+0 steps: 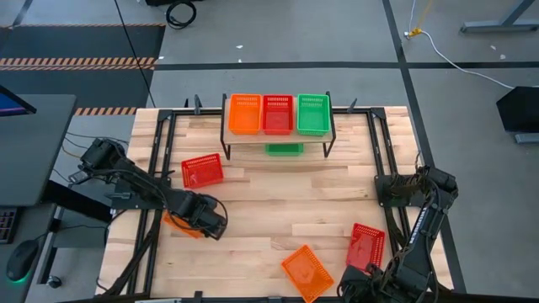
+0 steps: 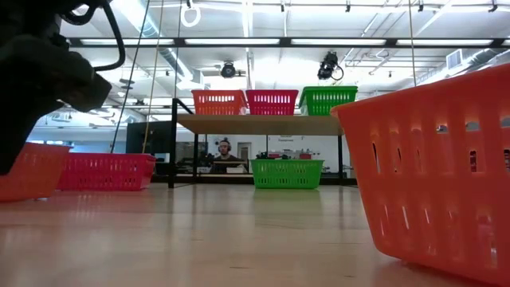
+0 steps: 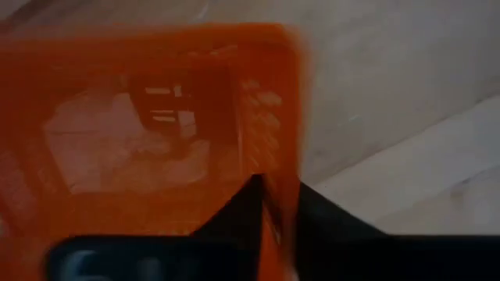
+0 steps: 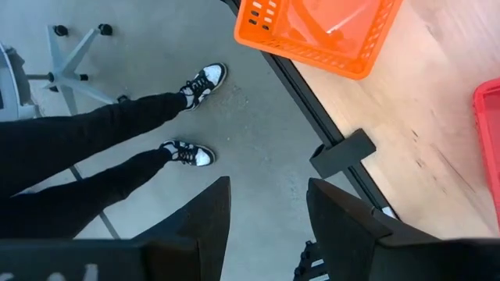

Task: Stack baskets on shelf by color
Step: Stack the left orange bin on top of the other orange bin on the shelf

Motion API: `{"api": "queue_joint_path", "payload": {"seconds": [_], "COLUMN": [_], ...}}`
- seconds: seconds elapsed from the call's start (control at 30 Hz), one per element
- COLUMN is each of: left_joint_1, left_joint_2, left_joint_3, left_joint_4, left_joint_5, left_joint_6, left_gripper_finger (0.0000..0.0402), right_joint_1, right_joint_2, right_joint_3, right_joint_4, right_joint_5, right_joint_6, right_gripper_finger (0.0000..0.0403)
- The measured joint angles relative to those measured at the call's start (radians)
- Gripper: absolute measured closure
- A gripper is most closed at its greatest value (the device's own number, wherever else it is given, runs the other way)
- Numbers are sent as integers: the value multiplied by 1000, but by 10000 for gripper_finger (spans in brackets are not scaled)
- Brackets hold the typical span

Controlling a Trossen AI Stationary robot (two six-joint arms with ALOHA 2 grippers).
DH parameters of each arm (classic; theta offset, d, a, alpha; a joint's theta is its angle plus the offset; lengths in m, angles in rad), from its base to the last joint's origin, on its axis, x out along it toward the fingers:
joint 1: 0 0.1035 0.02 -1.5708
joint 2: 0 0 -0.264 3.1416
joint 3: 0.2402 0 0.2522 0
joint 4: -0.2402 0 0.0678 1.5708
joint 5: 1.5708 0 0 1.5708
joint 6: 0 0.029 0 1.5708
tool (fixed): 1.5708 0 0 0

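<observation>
Left gripper [image 1: 205, 220] has its fingers pinched on the side wall of an orange basket [image 3: 156, 140] at the table's left front (mostly hidden beneath the arm). I'd lift it straight up, level, before carrying it to the shelf [image 1: 278, 137] and its orange stack [image 1: 244, 114].

Right claw [image 4: 266, 218] fingers apart over floor; person's legs, black-white sneakers [image 4: 195, 117] beside worktop edge [image 4: 437, 148]; orange basket [image 4: 316, 27] overhangs edge.

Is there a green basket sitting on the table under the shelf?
Yes, in the low view a green basket stands on the tabletop beneath the shelf, directly below the baskets lined up on top.
</observation>
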Motion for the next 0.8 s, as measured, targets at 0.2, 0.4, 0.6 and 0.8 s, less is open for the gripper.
{"api": "queue_joint_path", "payload": {"seconds": [0.2,0.4,0.6,0.8], "left_joint_1": [-33,-91,-142,-127], "left_joint_2": [0,0,0,0], "left_joint_3": [27,196,440,681], "left_joint_4": [9,-102,-365,-654], "left_joint_5": [19,-18,-152,-209], "left_joint_6": [7,26,2,96], "left_gripper_finger": [390,395,395,396], "right_joint_1": [-6,-6,-10,-34], "right_joint_2": [0,0,0,0], "right_joint_3": [0,0,0,0], "right_joint_4": [-9,-25,-26,-25], "right_joint_5": [3,36,100,108], "right_joint_6": [-26,-27,-29,-65], "right_gripper_finger": [228,228,228,228]}}
